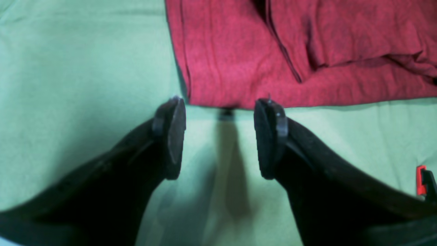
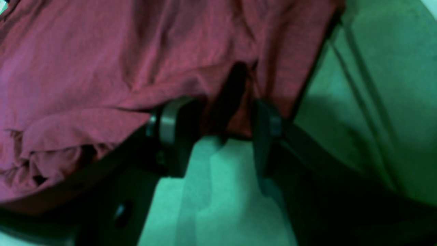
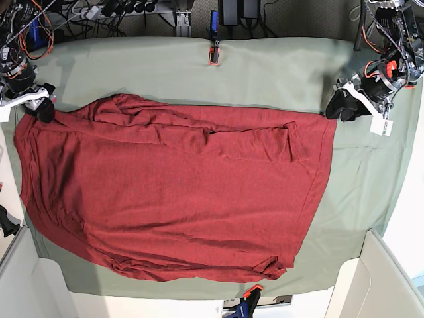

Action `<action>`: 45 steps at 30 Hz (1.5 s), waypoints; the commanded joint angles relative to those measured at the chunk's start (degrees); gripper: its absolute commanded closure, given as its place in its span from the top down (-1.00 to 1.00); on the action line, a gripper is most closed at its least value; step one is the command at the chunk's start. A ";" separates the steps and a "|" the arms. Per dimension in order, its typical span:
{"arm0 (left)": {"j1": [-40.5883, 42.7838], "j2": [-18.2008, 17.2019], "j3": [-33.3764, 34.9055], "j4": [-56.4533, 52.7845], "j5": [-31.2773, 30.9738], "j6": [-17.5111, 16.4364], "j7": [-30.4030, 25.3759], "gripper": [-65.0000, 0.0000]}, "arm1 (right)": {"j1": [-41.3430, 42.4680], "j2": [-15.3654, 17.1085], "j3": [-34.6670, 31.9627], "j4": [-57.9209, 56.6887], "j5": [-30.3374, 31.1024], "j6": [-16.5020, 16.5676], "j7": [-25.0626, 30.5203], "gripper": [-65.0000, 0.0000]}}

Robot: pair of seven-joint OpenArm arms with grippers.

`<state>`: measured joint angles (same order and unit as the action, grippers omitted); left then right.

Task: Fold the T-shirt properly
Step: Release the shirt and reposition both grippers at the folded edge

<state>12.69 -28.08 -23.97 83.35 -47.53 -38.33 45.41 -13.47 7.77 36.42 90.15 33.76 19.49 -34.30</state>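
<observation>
The dark red T-shirt (image 3: 179, 192) lies spread wide over the green table cover, with a sleeve folded across its upper part. In the base view my left gripper (image 3: 341, 109) sits at the shirt's upper right corner. The left wrist view shows it (image 1: 220, 106) open, its tips just short of the T-shirt's (image 1: 239, 51) edge and nothing between them. My right gripper (image 3: 45, 111) is at the shirt's upper left corner. Its jaws (image 2: 218, 109) stand apart, with the edge of the T-shirt (image 2: 102, 61) lying beneath the tips.
The sage green table cover (image 3: 278, 66) is held by a clamp at the far edge (image 3: 213, 53) and another at the near edge (image 3: 248, 295). White box walls (image 3: 377, 278) stand at the lower right. Cables and power strips lie behind the table.
</observation>
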 commanded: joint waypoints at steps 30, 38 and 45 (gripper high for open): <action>-0.31 -0.17 -0.37 -0.13 -0.42 1.75 -0.50 0.08 | 2.51 -1.90 9.86 2.29 -0.04 -2.78 -2.43 -0.09; -0.13 -0.20 -0.39 -0.13 -0.28 1.90 0.31 0.08 | 5.01 -1.92 5.77 -0.70 -0.59 -2.75 -2.16 -0.09; -0.48 -0.20 -1.55 -0.13 -0.26 2.75 0.22 0.08 | 6.01 -1.92 4.04 -0.70 -1.64 -2.73 -2.19 -0.09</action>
<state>12.80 -27.29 -25.15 82.50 -46.57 -35.53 46.50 -7.90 4.93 40.23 88.60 31.68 16.47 -37.12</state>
